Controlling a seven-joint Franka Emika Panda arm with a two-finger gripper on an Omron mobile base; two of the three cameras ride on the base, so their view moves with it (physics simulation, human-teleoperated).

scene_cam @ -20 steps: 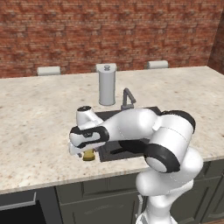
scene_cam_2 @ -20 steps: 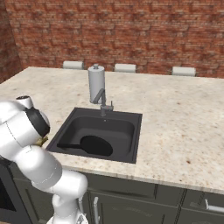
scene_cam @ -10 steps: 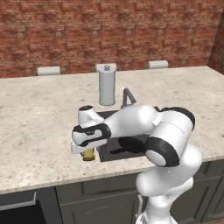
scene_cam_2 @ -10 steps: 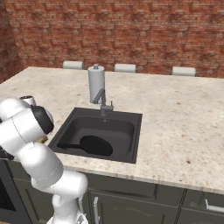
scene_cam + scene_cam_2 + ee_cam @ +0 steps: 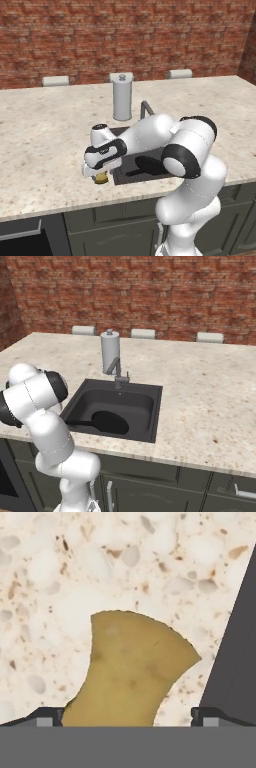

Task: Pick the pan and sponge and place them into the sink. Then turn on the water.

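Sponge on the worktop, jaws spread either side of it.
Left base view: gripper (image 5: 101, 176) sits low over the sponge (image 5: 102, 178), just left of the sink (image 5: 122, 176). Right base view: pan (image 5: 109, 422) lies in the sink. Hand view: sponge (image 5: 131, 670) lies between the fingertips (image 5: 46, 717); likely light and soft, best pinched across its notched waist.

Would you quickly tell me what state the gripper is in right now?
Gripper: open, fingertips either side of the sponge on the counter, not yet closed on it.
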